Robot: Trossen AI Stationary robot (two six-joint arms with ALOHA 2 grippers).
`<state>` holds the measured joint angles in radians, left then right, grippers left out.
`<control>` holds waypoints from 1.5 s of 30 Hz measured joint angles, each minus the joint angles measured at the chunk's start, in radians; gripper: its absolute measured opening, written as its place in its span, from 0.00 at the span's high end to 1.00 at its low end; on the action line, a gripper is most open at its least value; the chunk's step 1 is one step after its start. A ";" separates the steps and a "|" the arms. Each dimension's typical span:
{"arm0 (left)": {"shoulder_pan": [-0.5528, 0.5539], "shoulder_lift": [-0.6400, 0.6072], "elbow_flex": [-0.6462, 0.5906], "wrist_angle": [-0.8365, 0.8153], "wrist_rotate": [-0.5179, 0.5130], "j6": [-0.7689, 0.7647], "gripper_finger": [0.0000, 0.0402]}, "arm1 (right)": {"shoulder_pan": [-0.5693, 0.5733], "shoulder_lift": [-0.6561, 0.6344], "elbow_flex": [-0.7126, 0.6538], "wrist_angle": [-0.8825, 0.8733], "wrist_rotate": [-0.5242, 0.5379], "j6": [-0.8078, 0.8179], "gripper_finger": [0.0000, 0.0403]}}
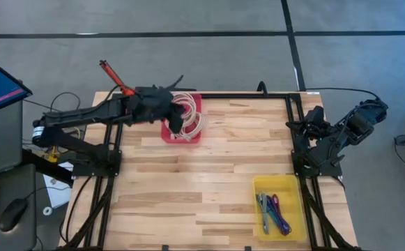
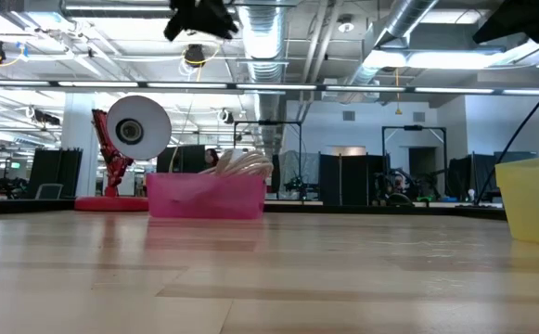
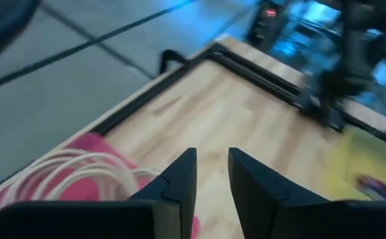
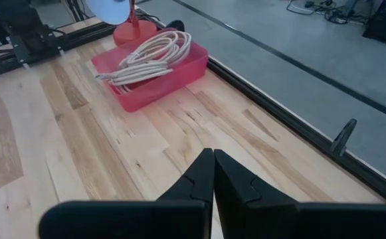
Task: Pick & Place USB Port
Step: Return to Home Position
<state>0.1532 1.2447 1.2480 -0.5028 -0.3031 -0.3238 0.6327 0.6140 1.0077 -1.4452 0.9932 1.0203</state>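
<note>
The left end effector (image 1: 176, 108) hangs over the red bin (image 1: 181, 139), far side. The yellow bin (image 1: 291, 192) holds cables (image 1: 275, 209), near right.

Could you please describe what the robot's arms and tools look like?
Both arms are dark, almost black, built of jointed links; the left arm carries a white band near its base. The left tool and right tool each end in two dark, wedge-shaped fingers tapering to blunt tips.

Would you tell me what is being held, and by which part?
Nothing: the left gripper, over the red bin, is open; the right gripper is shut; both empty.
</note>
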 joint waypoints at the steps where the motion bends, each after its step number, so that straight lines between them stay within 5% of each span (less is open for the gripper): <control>1: -0.026 -0.003 0.000 0.005 0.000 0.016 0.79 | 0.000 0.000 0.000 0.004 0.000 0.000 1.00; 8: -0.233 -0.008 0.000 0.064 0.007 0.166 0.79 | 0.003 0.000 0.000 0.131 -0.083 -0.089 1.00; 19: -0.406 -0.030 0.000 0.312 -0.004 0.313 0.79 | 0.003 -0.001 0.000 0.596 -0.120 -0.542 1.00; 27: -0.457 -0.066 0.000 0.402 -0.005 0.336 0.79 | 0.003 -0.001 0.000 0.876 -0.368 -0.770 1.00; 33: -0.469 -0.103 0.000 0.390 -0.041 0.423 0.80 | 0.003 -0.001 0.000 0.892 -0.385 -0.871 1.00; 40: -0.469 -0.152 0.000 0.360 -0.041 0.498 0.98 | 0.002 -0.007 0.000 0.892 -0.384 -0.911 1.00; 45: -0.470 -0.191 0.000 0.335 -0.041 0.500 0.99 | 0.002 -0.027 0.000 0.890 -0.393 -0.916 1.00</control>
<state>-0.3163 1.0541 1.2476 -0.1678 -0.3442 0.1765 0.6346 0.5866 1.0077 -0.5553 0.5999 0.1047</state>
